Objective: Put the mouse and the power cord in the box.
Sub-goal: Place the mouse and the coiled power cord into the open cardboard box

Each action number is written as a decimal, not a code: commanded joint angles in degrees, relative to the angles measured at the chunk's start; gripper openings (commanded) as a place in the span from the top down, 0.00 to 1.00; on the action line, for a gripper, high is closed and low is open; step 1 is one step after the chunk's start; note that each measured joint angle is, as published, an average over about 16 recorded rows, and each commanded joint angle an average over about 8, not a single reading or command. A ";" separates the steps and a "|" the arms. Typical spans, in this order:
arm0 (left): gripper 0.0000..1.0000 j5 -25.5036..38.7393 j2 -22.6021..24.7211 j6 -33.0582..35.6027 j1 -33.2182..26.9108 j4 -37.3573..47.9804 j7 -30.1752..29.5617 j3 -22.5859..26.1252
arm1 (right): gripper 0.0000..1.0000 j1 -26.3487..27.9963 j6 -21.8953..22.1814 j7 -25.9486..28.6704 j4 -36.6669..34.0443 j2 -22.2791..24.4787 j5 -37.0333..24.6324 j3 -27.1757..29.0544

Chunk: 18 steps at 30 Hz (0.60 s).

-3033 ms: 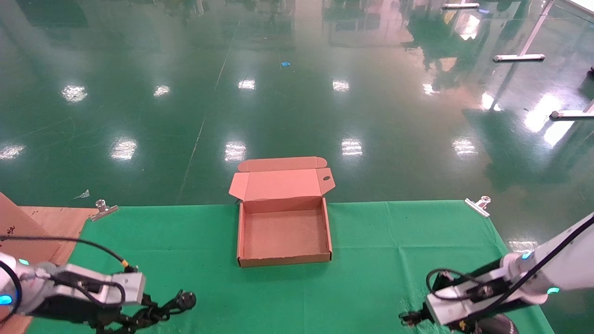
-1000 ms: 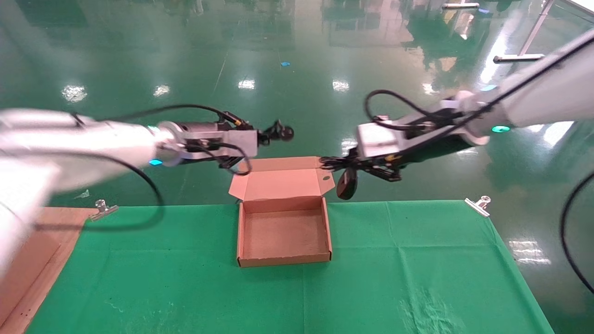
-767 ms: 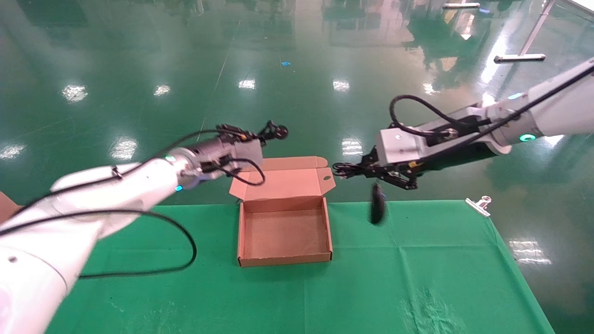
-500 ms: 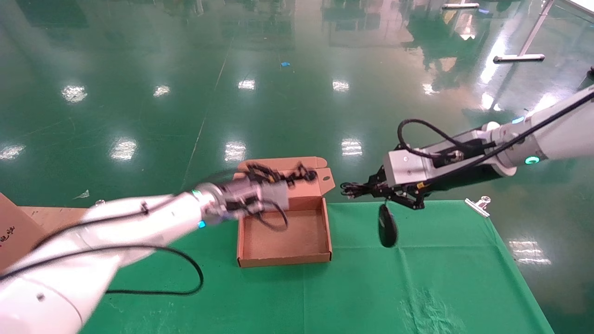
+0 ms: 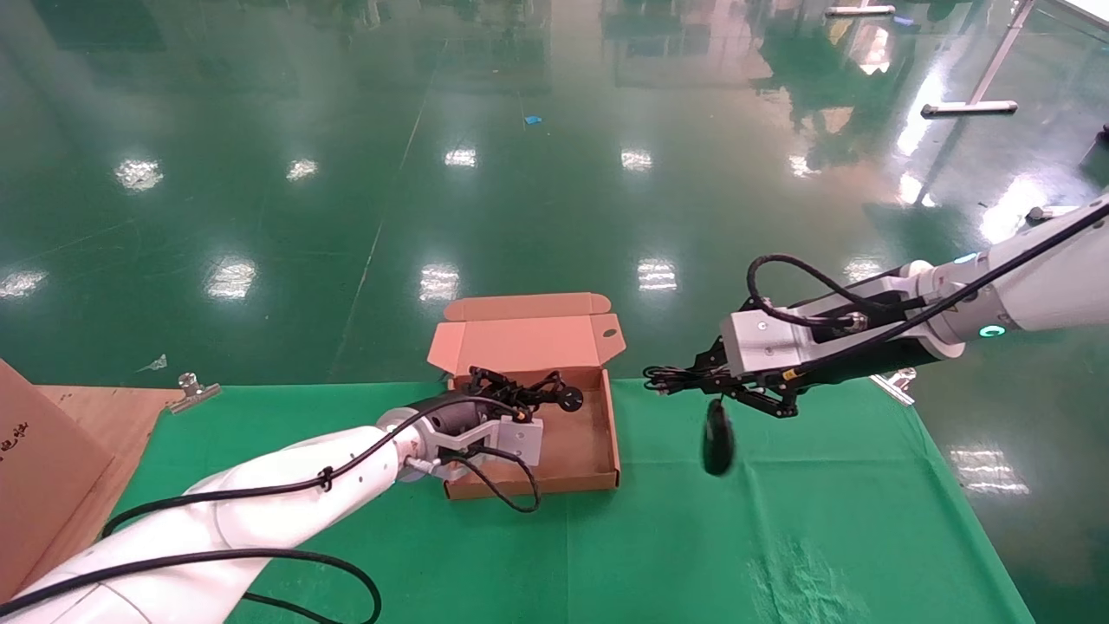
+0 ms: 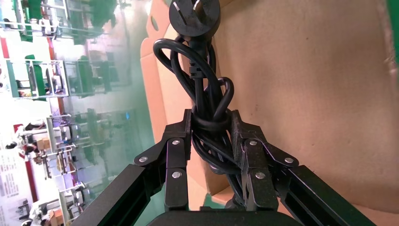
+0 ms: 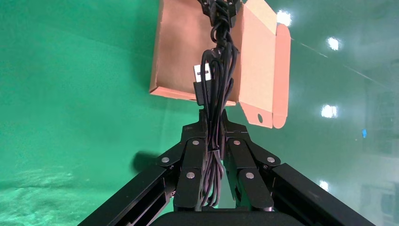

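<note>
The brown box (image 5: 613, 433) lies open at the table's middle back, its lid upright behind it. My left gripper (image 5: 501, 400) hangs over the box's inside, shut on the bundled power cord (image 5: 528, 395). Its round plug (image 5: 569, 400) points toward the right wall. In the left wrist view the left gripper (image 6: 211, 123) clamps the power cord (image 6: 200, 80) above the box floor (image 6: 306, 94). To the right of the box, my right gripper (image 5: 706, 379) is shut on the mouse's coiled thin cable (image 7: 216, 70). The mouse (image 5: 717, 440) dangles below it over the cloth.
A green cloth (image 5: 780, 537) covers the table. A metal clip (image 5: 192, 390) sits at its back left corner. A big cardboard piece (image 5: 35, 468) and a wooden board (image 5: 95, 407) lie at the far left. Behind the table is glossy green floor.
Both arms lifted from the table's front edge with their loads. The left swung up, then came down over the box with the cord. The right rose beside the box, the mouse swinging.
</note>
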 commanded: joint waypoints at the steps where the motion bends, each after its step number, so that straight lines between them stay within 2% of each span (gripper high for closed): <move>1: 0.00 -0.40 -0.03 -0.80 -0.16 -0.09 -1.14 1.70 | 1.00 -0.27 0.10 -0.21 -0.15 0.01 0.02 0.02; 11: 0.00 -2.72 -0.14 -2.43 -1.18 -0.56 -4.52 7.57 | 1.00 -1.02 0.13 -0.34 -0.38 -1.03 -0.07 -0.05; 15: 0.45 -5.59 -0.67 -0.40 -2.32 -0.83 -5.87 8.01 | 1.00 -0.61 0.08 -0.20 -0.18 -1.70 -0.26 -0.19; 16: 0.51 -6.70 -0.94 0.51 -2.74 -0.82 -6.24 7.73 | 1.00 -0.43 0.14 -0.20 -0.07 -1.94 -0.34 -0.24; 18: 0.51 -9.44 -1.98 3.24 -3.73 -1.01 -6.95 6.63 | 1.00 0.02 0.31 -0.18 0.21 -2.56 -0.49 -0.35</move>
